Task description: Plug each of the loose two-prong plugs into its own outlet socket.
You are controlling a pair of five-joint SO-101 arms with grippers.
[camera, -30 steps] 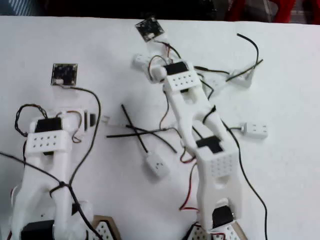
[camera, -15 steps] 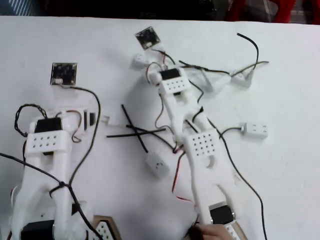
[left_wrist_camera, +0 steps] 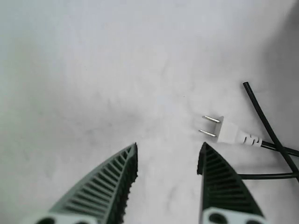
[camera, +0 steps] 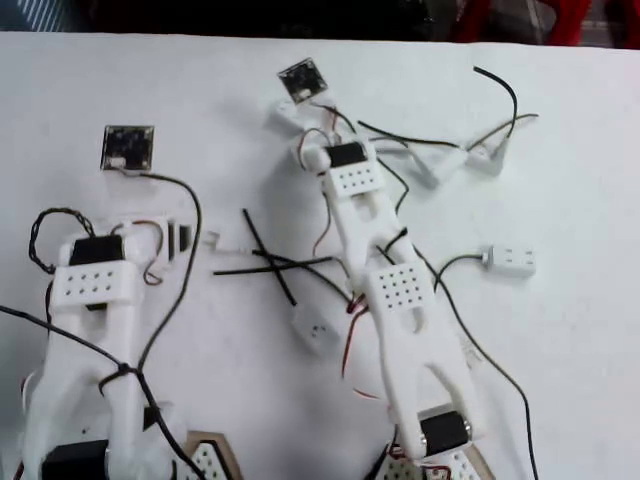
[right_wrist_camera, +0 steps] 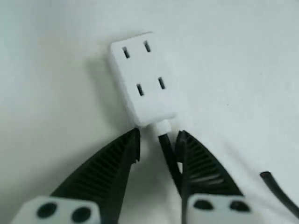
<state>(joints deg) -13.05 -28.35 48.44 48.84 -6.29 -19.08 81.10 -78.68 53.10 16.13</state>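
— What can't you see well?
— From above, your right arm (camera: 400, 290) covers its gripper. Up close, the right gripper (right_wrist_camera: 156, 140) is parted astride a socket's (right_wrist_camera: 142, 79) cord (right_wrist_camera: 166, 149), far centre. Left gripper (left_wrist_camera: 168, 154), released, hangs by a plug (left_wrist_camera: 223, 131).
— Changes?
— Right arm has flattened, reaching slightly less far; left unmoved.

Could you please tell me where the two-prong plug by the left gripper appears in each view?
High view: the two-prong plug lies left of centre, beside the left gripper.
Left wrist view: the plug lies beyond the open left gripper.
Right wrist view: faces an outlet socket instead.
Shared landmark: the loose black cable beside the plug.
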